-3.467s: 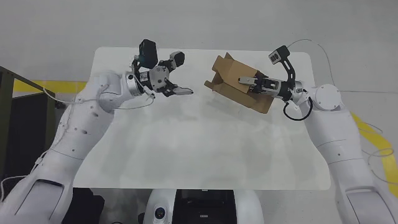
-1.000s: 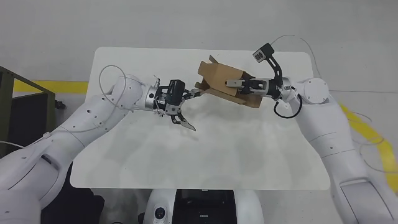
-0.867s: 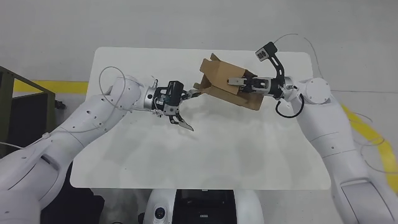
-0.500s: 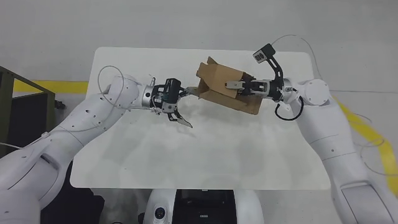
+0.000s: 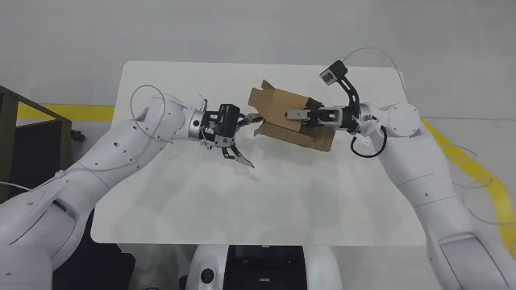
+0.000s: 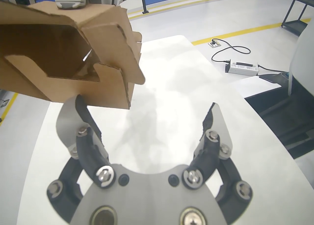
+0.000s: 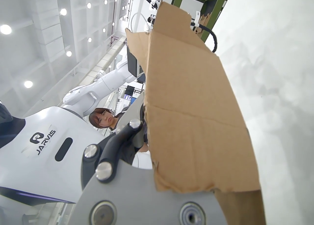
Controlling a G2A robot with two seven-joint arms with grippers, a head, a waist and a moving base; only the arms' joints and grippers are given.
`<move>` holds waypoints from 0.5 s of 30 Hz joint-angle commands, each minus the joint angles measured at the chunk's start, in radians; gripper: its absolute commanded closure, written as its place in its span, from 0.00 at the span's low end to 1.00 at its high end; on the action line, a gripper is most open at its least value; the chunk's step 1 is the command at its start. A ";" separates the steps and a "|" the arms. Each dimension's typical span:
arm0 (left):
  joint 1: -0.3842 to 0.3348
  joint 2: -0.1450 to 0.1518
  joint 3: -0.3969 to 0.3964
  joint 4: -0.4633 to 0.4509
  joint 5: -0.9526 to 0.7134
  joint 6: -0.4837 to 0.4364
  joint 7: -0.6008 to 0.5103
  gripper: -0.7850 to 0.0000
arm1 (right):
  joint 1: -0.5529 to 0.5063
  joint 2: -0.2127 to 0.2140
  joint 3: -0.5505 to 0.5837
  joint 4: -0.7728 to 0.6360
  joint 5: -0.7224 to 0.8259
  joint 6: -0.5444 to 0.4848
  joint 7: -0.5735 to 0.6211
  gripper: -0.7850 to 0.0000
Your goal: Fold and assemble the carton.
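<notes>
Brown cardboard carton (image 5: 274, 106), half-formed w/ flaps loose, held over worktop (image 5: 322, 201) by right fingers (image 6: 71, 0) clamped on it. Left fingers (image 6: 83, 118) wide, one tip at carton's edge; left wrist view shows hollow inside.

The carton (image 6: 110, 47) runs off the left wrist view's edge. In the right wrist view its broad panel hides one finger of the right gripper (image 5: 292, 115) and the carton's inside.

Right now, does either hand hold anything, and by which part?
The right hand holds the carton by its upper wall. The left hand is open and holds nothing.
</notes>
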 commanded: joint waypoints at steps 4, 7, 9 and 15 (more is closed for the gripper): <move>-0.002 0.002 -0.004 -0.005 0.008 -0.001 -0.001 0.00 | 0.004 -0.003 -0.009 0.002 -0.001 0.000 0.004 1.00; -0.003 0.002 -0.007 -0.006 0.012 -0.003 -0.003 0.00 | 0.006 -0.004 -0.014 0.002 -0.004 -0.001 0.009 1.00; -0.002 0.002 -0.009 -0.006 0.014 -0.003 -0.003 0.00 | 0.007 -0.004 -0.016 0.001 -0.004 0.000 0.012 1.00; -0.002 0.000 -0.014 -0.002 0.015 -0.008 -0.009 0.00 | 0.007 -0.005 -0.020 -0.005 -0.004 0.001 0.025 1.00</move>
